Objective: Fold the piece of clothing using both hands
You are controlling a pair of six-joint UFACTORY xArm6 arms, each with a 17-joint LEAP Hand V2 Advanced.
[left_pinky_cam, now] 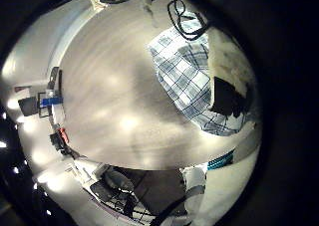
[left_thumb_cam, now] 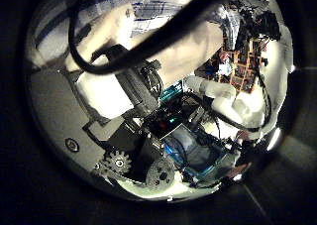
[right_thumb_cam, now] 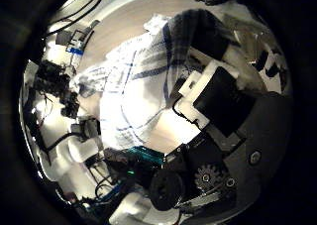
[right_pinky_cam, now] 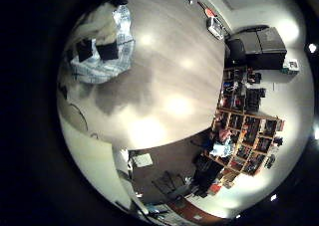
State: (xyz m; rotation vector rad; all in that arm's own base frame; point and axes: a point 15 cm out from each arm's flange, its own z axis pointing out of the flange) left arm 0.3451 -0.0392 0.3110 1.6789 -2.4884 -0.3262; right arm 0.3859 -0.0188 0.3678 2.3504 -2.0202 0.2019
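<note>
Plaid cloth bunched on the table, robot hand touching.

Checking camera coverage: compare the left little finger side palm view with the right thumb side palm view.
Only the left little finger side palm view shows a wide bare stretch of the table beside the checked garment. Only the right thumb side palm view shows the cloth close up, with black and white fingers resting against it. Both show the same plaid garment lying on the table.
</note>
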